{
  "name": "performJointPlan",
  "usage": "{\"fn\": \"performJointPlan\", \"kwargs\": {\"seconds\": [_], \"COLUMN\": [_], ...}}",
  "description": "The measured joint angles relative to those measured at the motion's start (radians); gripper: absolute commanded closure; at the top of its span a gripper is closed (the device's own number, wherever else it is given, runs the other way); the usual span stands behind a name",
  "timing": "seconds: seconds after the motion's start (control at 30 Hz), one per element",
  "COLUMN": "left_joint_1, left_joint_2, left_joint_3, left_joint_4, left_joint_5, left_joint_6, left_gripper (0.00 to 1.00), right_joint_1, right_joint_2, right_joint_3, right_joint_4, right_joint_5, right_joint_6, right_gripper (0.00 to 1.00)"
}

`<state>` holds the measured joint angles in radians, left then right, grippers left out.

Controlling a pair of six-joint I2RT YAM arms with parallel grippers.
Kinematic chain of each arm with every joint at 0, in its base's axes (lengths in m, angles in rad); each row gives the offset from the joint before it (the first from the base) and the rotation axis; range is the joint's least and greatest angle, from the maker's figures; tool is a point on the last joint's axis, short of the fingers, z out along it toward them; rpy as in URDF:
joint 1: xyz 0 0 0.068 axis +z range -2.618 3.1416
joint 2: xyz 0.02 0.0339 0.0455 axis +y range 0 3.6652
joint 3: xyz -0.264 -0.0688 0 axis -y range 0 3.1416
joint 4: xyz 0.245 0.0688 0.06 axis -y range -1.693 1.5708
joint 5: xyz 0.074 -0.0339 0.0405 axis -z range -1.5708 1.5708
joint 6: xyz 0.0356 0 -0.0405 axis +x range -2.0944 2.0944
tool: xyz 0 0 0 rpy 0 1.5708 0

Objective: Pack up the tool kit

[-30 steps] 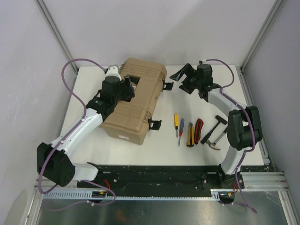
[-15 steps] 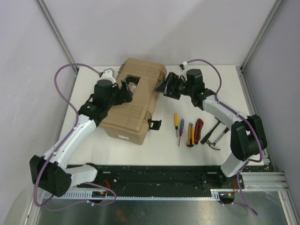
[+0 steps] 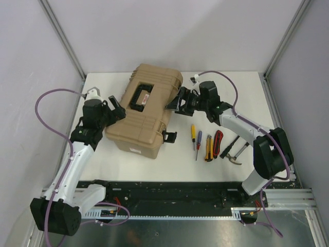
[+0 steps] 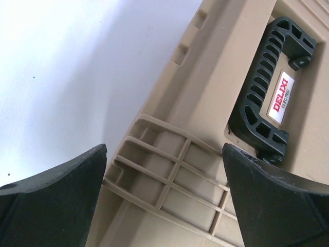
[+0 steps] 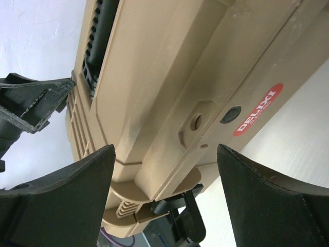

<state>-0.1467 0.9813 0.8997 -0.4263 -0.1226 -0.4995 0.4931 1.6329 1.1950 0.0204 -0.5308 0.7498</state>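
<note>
The case (image 3: 146, 110) lies closed on the worktop (image 3: 234, 87), long axis far-to-near, between my left gripper (image 3: 117, 110) at its left side and right gripper (image 3: 175, 101) at its right side, both with fingers apart and empty.

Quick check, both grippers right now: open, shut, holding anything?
Left gripper: open, holding nothing, at the edge of the tan case.
Right gripper: open, holding nothing, facing the case's side.
</note>
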Motion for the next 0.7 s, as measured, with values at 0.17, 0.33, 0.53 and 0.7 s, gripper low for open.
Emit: {"fn": "performJointPlan", "kwargs": {"seconds": [0.17,0.33,0.53,0.7], "left_joint_1": [0.024,0.045,-0.004,-0.055], "left_joint_2": [-0.004,-0.050,-0.081,-0.077], "left_joint_3": [-0.024,-0.090,-0.147,-0.154], "left_joint_4": [0.036,0.110,0.161,0.180], "left_joint_5": [0.081,0.158,0.261,0.278], "left_joint_6": [0.000,0.003,-0.011,-0.027], "left_gripper": [0.06,0.13,0.18,0.16], "right_joint_1": [0.007,0.007,0.006,-0.005], "right_joint_2": [-0.006,-0.010,-0.052,-0.072], "right_joint_3": [0.000,0.000,-0.001,-0.002], "right_joint_4": [0.000,-0.002,-0.044,-0.084], "right_joint_5": [-0.002,0.005,0.068,0.125], "right_joint_6": [-0.001,-0.003,-0.027,-0.045], "right_gripper": [0.16,0.16,0.17,0.18]}}
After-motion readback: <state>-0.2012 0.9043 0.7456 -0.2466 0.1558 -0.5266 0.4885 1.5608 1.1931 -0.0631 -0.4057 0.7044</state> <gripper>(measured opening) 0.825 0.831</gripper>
